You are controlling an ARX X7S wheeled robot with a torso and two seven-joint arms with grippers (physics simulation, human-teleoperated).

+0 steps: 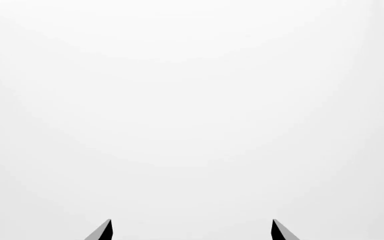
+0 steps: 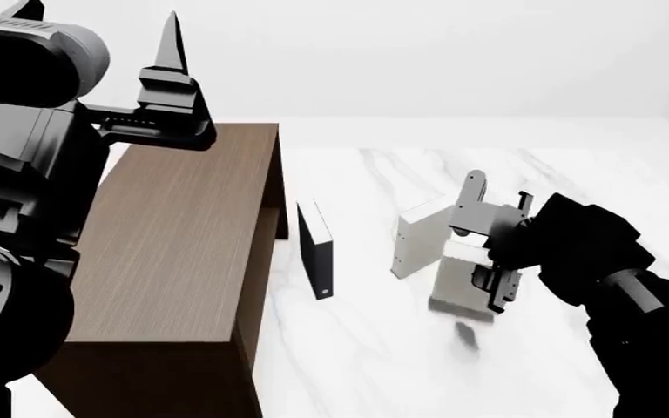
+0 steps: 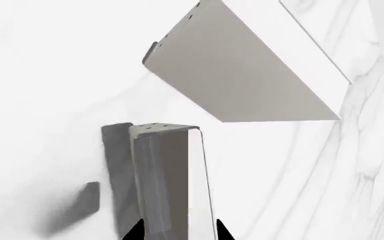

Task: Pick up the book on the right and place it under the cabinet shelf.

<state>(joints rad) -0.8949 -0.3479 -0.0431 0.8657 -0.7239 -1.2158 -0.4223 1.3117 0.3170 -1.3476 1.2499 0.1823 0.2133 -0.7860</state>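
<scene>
The book (image 2: 459, 283), a plain greyish-white hardcover, stands upright between my right gripper's (image 2: 483, 251) fingertips. A shadow on the marble under it suggests it hangs slightly above the table. In the right wrist view the book (image 3: 172, 175) fills the gap of my right gripper (image 3: 177, 231), which is shut on it. The dark brown wood-grain cabinet (image 2: 184, 252) stands at the left. My left gripper (image 2: 102, 24) is raised high above the cabinet. It is open and empty in the left wrist view (image 1: 192, 230), facing blank white.
A second pale book (image 2: 416, 235) stands tilted just left of the held one and also shows in the right wrist view (image 3: 245, 65). A thin black book (image 2: 314, 251) stands upright beside the cabinet's open side. The white marble table (image 2: 358, 348) extends forward.
</scene>
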